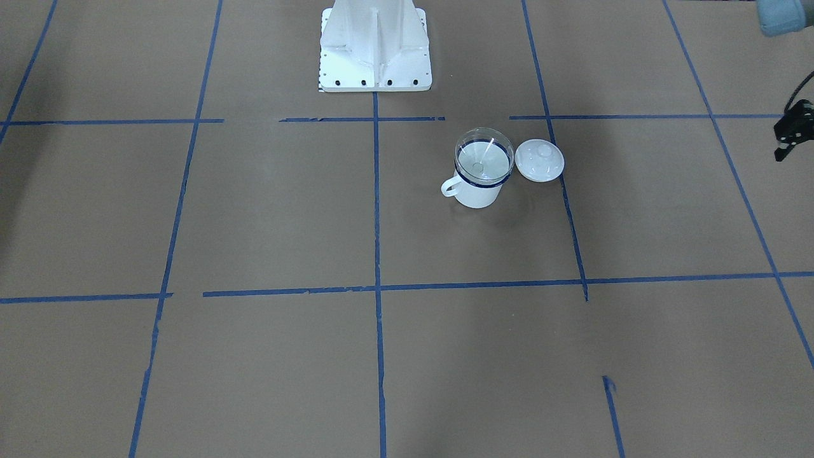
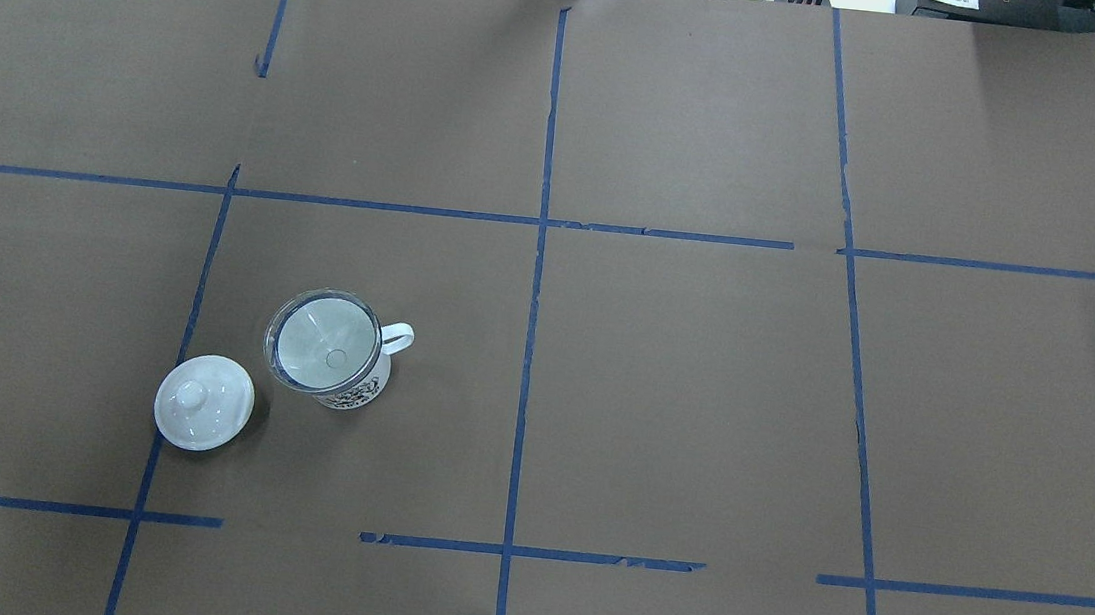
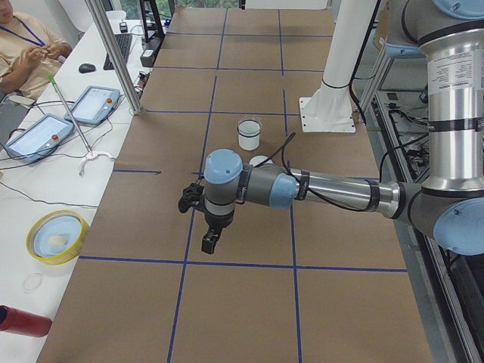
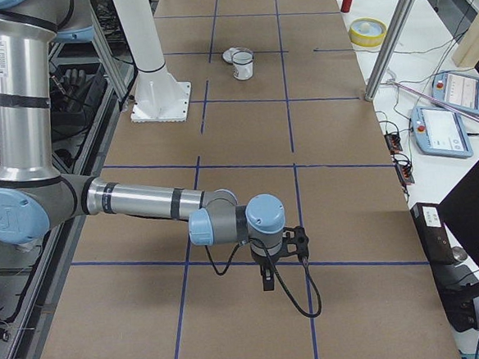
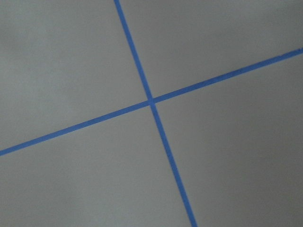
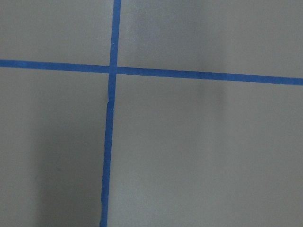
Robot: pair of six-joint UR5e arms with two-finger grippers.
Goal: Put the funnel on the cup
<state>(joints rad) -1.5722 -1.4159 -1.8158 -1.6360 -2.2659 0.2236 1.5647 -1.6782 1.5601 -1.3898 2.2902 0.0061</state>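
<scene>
You see the funnel (image 2: 327,352) resting in the cup (image 2: 356,394), the lid (image 2: 204,402) just beside it. For the left gripper (image 3: 209,242) and the right gripper (image 4: 267,281), I cannot tell how the jaws stand.

You will find two things close together on the brown paper-covered table (image 2: 698,412): the white enamel mug with a dark blue rim (image 2: 354,391), its mouth covered by the clear round funnel (image 2: 323,344), and the round white knobbed lid (image 2: 204,402) just beside it, opposite the handle. Only a narrow gap separates them. Bare paper lies on the handle side; the white robot pedestal (image 1: 375,44) stands well apart.
</scene>
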